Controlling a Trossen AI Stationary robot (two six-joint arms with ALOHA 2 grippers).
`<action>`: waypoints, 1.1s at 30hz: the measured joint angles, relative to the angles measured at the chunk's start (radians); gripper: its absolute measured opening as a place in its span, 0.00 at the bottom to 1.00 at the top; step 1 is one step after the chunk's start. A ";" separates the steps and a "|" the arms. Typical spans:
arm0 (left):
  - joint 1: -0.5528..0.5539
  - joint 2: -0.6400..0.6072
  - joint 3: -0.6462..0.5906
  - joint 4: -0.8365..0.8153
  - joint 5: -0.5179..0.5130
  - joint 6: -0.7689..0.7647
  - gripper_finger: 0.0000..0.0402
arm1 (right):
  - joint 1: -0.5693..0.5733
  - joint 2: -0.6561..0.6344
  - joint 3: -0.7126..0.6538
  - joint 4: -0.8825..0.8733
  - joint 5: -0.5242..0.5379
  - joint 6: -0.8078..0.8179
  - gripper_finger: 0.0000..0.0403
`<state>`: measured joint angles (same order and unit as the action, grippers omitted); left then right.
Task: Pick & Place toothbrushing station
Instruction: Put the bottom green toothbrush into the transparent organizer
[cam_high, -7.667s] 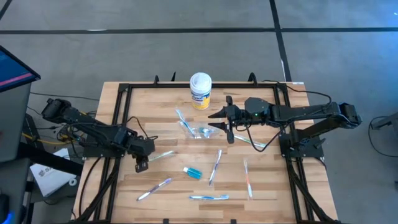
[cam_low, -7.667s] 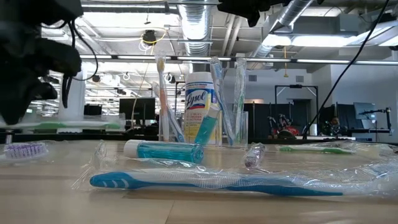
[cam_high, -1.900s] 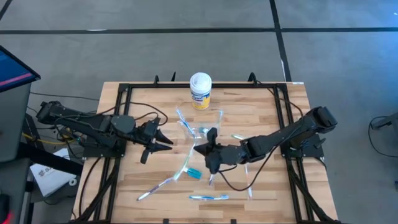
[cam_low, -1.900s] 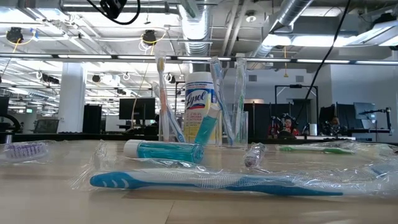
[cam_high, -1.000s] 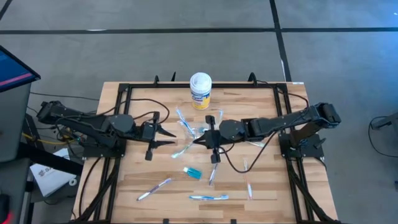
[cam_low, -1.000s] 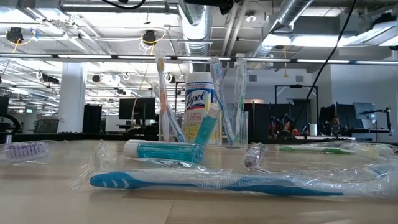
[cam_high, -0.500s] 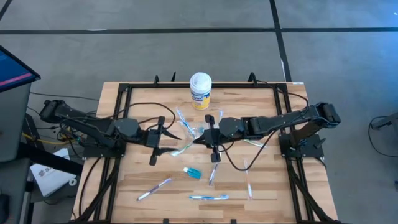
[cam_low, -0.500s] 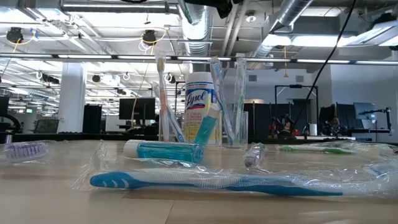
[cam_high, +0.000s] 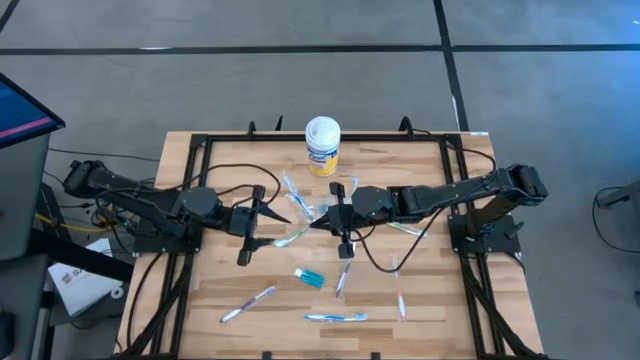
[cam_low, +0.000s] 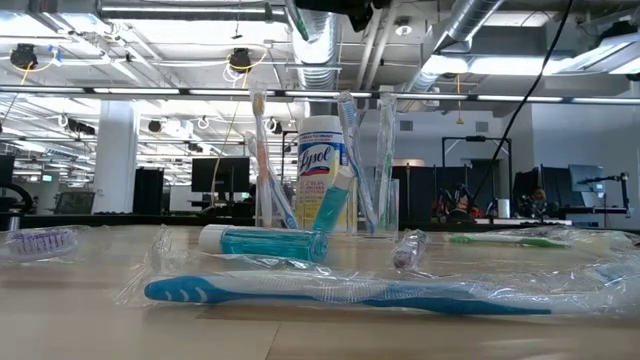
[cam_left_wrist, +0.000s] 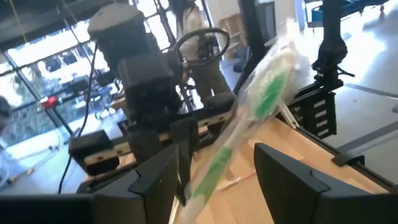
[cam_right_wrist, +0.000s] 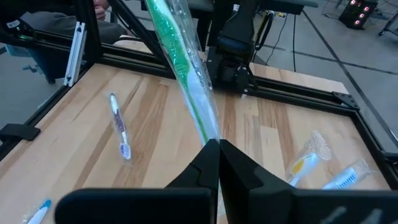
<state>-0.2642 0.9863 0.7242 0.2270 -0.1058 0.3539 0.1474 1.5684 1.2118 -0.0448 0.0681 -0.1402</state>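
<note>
Right pincer (cam_high: 340, 222): clamped on 1 wrapped green toothbrush (cam_right_wrist: 186, 81), held above the counter (cam_high: 420, 300) near the clear cup (cam_high: 322, 212), likely for dropping in.
Left pincer (cam_high: 262, 218): fingers apart around the brush's far end, handing over.
Loose brushes: scattered on the counter.

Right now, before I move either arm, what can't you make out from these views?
- High view: the clear cup is too small and see-through to tell what stands in it; the right gripper crowds it.
- Low view: both grippers are cut off above the frame; the Lysol canister blocks the table behind it.
- Left wrist view: the wrapped green toothbrush is blurred; contact with the left gripper is unclear.
</note>
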 joint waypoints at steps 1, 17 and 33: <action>0.000 0.000 0.000 0.005 0.002 0.006 0.50 | 0.000 0.000 0.000 0.000 0.000 0.000 0.00; 0.002 0.100 0.000 0.165 0.067 0.042 0.43 | 0.000 0.000 0.000 0.012 0.000 0.000 0.00; 0.002 0.101 0.000 0.208 0.105 0.061 0.24 | -0.006 0.000 0.000 0.009 -0.023 -0.008 0.00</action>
<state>-0.2626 1.0870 0.7239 0.4348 -0.0010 0.4149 0.1413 1.5684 1.2118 -0.0358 0.0450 -0.1484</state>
